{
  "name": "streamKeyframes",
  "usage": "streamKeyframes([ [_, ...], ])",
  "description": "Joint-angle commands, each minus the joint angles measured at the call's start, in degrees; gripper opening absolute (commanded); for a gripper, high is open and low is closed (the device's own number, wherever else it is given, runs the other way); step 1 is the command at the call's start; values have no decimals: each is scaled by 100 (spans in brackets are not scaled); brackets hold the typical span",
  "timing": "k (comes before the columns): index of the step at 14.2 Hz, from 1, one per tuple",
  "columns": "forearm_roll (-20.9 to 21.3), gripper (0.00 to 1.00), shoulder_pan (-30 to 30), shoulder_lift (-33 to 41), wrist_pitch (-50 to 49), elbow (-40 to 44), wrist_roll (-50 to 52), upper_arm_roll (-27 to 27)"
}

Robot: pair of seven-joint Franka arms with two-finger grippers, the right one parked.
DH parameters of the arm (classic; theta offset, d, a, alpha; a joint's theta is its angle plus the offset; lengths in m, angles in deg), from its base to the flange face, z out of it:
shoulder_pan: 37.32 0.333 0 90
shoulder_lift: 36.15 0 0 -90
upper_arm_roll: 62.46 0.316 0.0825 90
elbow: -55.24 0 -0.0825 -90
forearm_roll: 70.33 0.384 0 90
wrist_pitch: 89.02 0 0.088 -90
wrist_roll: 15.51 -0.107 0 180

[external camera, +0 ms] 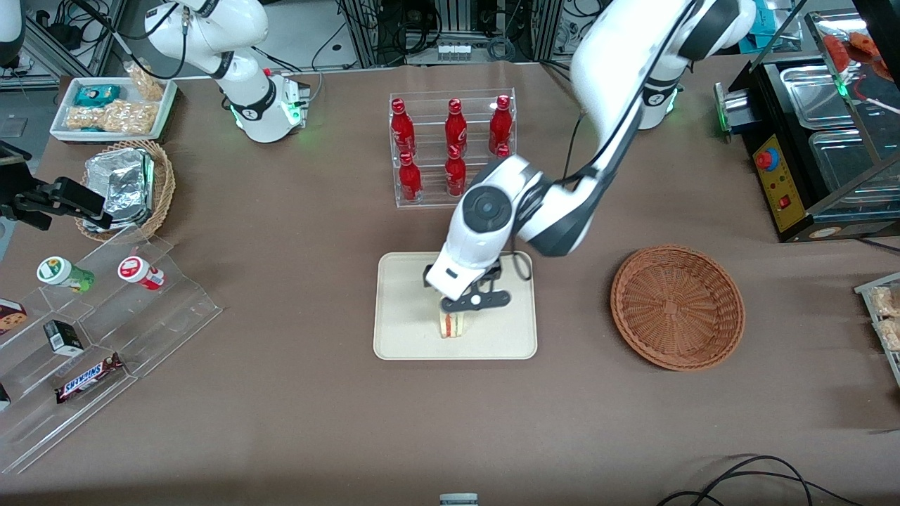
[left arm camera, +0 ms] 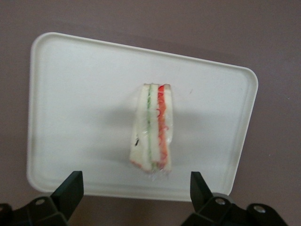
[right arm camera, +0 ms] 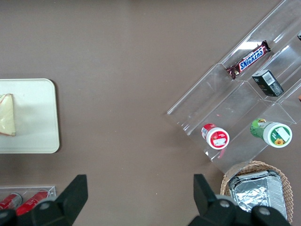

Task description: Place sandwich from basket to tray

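Note:
The sandwich (external camera: 453, 325) stands on its edge on the cream tray (external camera: 408, 309), at about the tray's middle. My left gripper (external camera: 458, 308) hovers just above it, open and empty. In the left wrist view the sandwich (left arm camera: 153, 134) rests on the tray (left arm camera: 70, 94) with its red and green layers showing, and the gripper (left arm camera: 136, 186) has its jaws wide apart, clear of the sandwich. The reddish-brown basket (external camera: 676, 306) is empty, beside the tray toward the working arm's end. The right wrist view shows the sandwich (right arm camera: 7, 115) on the tray (right arm camera: 40, 117).
A clear rack of red bottles (external camera: 453, 147) stands just farther from the front camera than the tray. A stepped acrylic stand with snacks (external camera: 91, 330), a tan basket with foil packs (external camera: 126, 186) and a white snack tray (external camera: 112, 105) lie toward the parked arm's end. A black machine (external camera: 808, 147) sits at the working arm's end.

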Motion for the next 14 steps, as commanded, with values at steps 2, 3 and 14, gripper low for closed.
streamKeyframes([
  [2, 28, 100, 212, 878, -1132, -297, -40, 485],
  [3, 37, 100, 335, 914, -1396, -332, -32, 494],
  [14, 116, 100, 2225, 3118, -1732, -2704, -2191, 503],
])
